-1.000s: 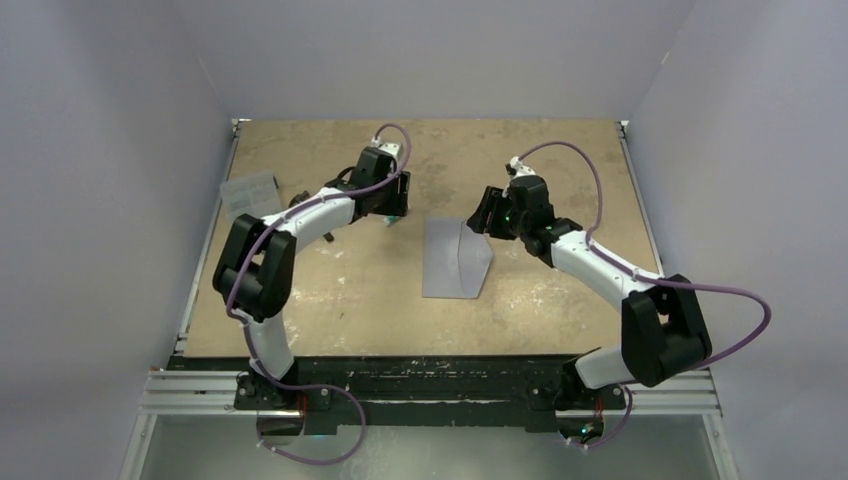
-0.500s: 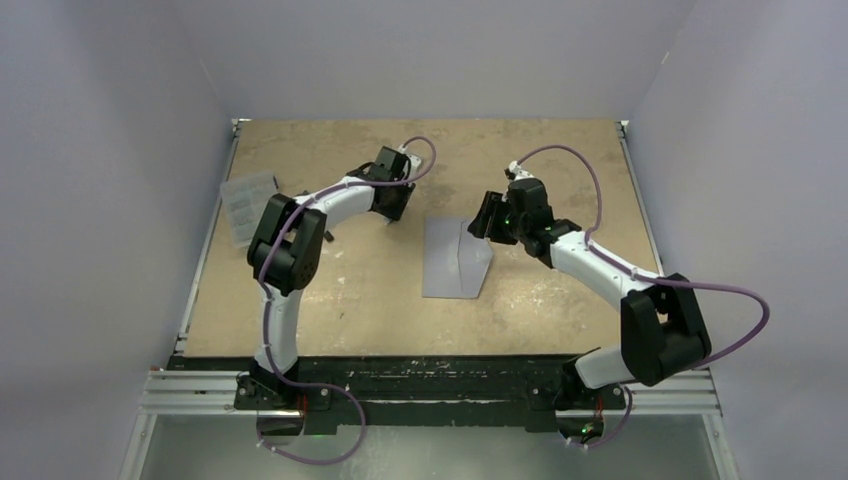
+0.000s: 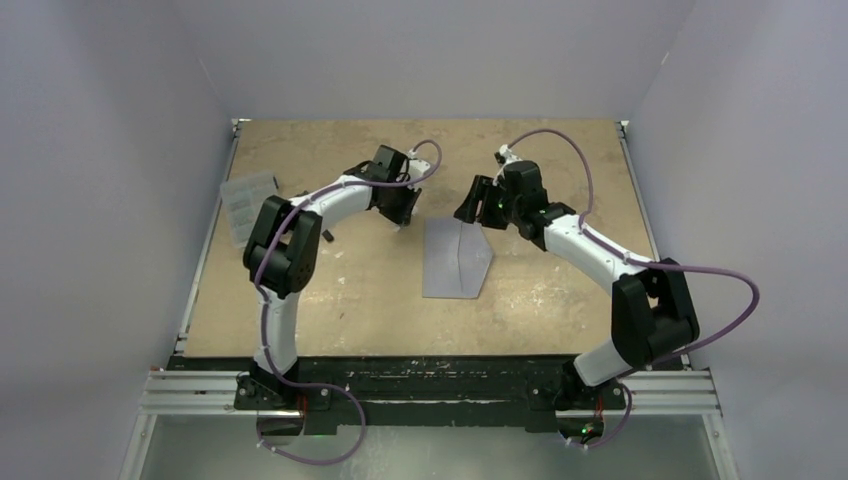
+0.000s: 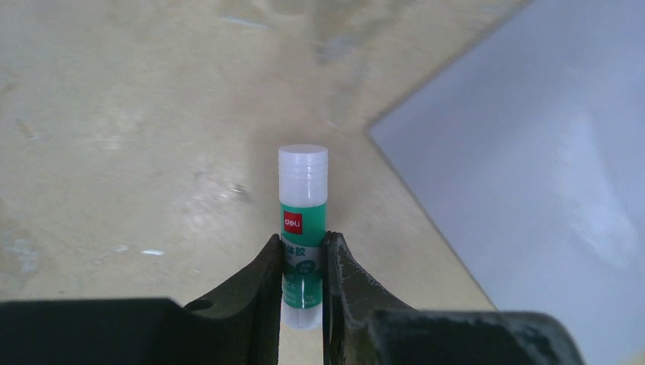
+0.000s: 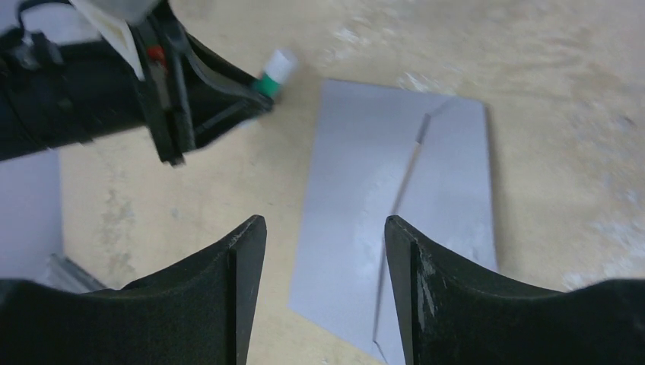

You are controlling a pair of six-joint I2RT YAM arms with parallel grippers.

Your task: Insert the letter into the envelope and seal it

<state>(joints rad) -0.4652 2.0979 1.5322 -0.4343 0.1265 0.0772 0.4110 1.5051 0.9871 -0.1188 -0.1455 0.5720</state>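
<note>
Scuffed tan tabletop [image 3: 350, 290] between pale lavender walls [image 3: 110, 150].

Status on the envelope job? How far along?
Done, probably: no letter in sight, so it is likely already inside the envelope. In hand: left fingers shut on a capped glue stick beside it; right fingers open, aimed at it. Left: uncap, glue, seal.

The top camera looks down from behind both arms. Wrist cameras sit close behind the left pincer [image 4: 303, 242] and right pincer [image 5: 323, 222]; all share the envelope [image 3: 455, 260] ahead.
</note>
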